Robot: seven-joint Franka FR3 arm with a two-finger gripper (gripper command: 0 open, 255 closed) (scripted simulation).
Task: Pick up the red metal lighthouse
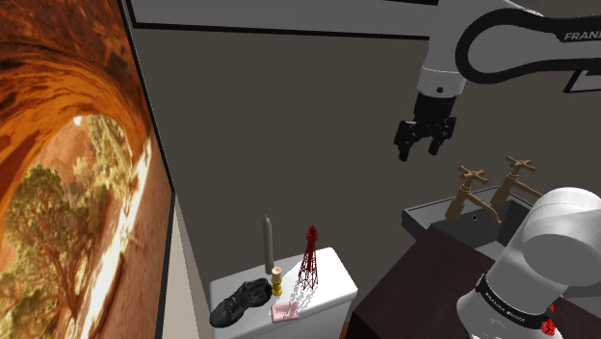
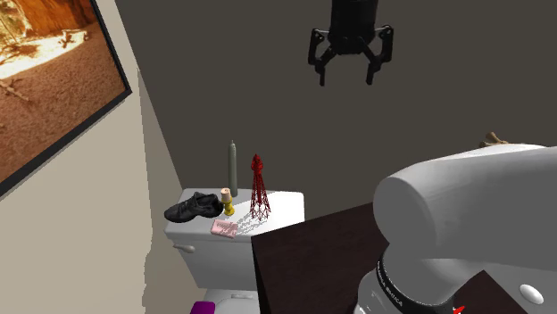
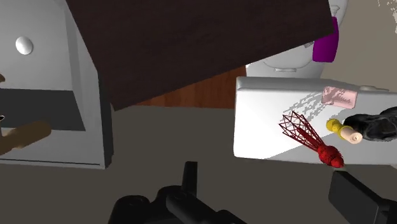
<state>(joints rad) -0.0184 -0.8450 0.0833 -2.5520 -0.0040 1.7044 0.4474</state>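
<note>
Currently I am watching the all-black 2-finger gripper (image 1: 420, 152) (image 2: 345, 78) hanging high in front of the dark wall. Its fingers are standing apart and clasping nothing. The red wire-lattice lighthouse with a solid red top (image 1: 309, 260) (image 2: 259, 189) (image 3: 310, 137) is standing upright on the white toilet-tank lid (image 1: 332, 274) (image 2: 286, 203) (image 3: 261, 121). It is sitting well below the gripper and well apart from it, off to the left in both the shoulder view and the second exterior view. In the wrist view it is showing far beyond the fingertips. A small yellow bottle with a cork stopper (image 1: 276, 281) (image 2: 228, 202) (image 3: 343, 130) is sitting just beside the lighthouse, between it and a black shoe (image 1: 239, 301) (image 2: 192, 209) (image 3: 375, 124). A tall grey candle (image 1: 269, 243) (image 2: 232, 163) is standing upright behind the bottle, and 1 flat pink piece (image 1: 286, 311) (image 2: 224, 228) (image 3: 340, 95) is lying near the lid's front edge.
</note>
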